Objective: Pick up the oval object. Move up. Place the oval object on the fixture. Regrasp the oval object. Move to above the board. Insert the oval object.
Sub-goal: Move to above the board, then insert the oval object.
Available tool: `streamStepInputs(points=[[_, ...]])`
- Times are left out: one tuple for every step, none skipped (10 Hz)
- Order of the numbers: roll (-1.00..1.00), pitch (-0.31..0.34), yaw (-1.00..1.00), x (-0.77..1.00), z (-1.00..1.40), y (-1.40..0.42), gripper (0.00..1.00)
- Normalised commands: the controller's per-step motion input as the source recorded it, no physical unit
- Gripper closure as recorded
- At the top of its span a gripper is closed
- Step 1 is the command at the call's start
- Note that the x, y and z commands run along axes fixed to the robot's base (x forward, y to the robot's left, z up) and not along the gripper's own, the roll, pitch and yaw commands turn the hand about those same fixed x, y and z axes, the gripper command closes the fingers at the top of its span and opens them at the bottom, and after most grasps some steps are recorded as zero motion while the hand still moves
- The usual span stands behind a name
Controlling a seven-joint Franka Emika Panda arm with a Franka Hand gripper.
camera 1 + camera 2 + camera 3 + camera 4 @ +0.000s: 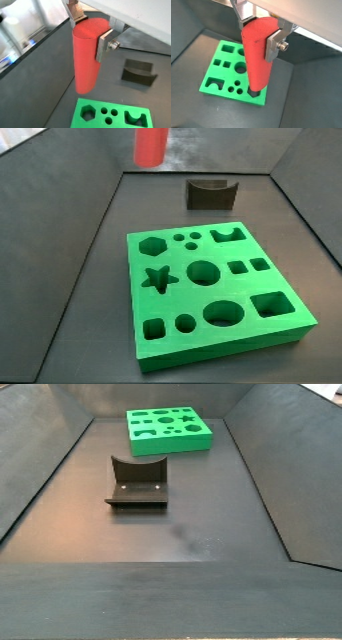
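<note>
Silver fingers [105,44] of your gripper [261,31] pinch the oval object [87,57] near its top — long axis hanging straight down, high off the floor. You're nearer the board than the fixture — carry it over.

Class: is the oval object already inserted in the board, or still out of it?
Out. The gripper holds the oval object upright in the air; the board shows only open holes, and the fixture is bare.
</note>
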Motion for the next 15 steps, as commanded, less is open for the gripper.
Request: streamStepInputs(points=[[-0.19,-0.305,1.0,-0.06,0.0,0.01,1.0],[-0.18,-0.328,1.0,-0.06,0.0,0.01,1.0],[-0.12,-0.302,0.75,-0.05,0.0,0.01,1.0],[-0.07,-0.236,0.49,-0.05,0.0,0.01,1.0],[-0.04,-0.17,0.3,-0.04,0.0,0.01,1.0],[0.0,-0.071,-0.9,0.0,-0.33,-0.29,1.0],[0.0,-0.069,-0.91,0.0,-0.33,-0.28,1.0],[0.0,-0.049,-0.89,0.0,-0.3,-0.29,1.0],[-0.06,-0.013,-0.77,0.02,-0.09,-0.34,1.0],[-0.06,0.0,-0.59,0.21,-0.09,-0.44,1.0],[-0.2,-0.001,-0.33,0.41,0.0,-0.48,1.0],[-0.15,-0.344,-0.71,-0.12,-0.36,-0.34,1.0],[-0.06,-0.214,-0.71,0.0,-0.33,-0.35,1.0],[0.11,-0.034,-0.89,0.05,-0.84,-0.23,1.0],[0.08,-0.014,-0.96,0.0,-0.92,-0.14,1.0]])
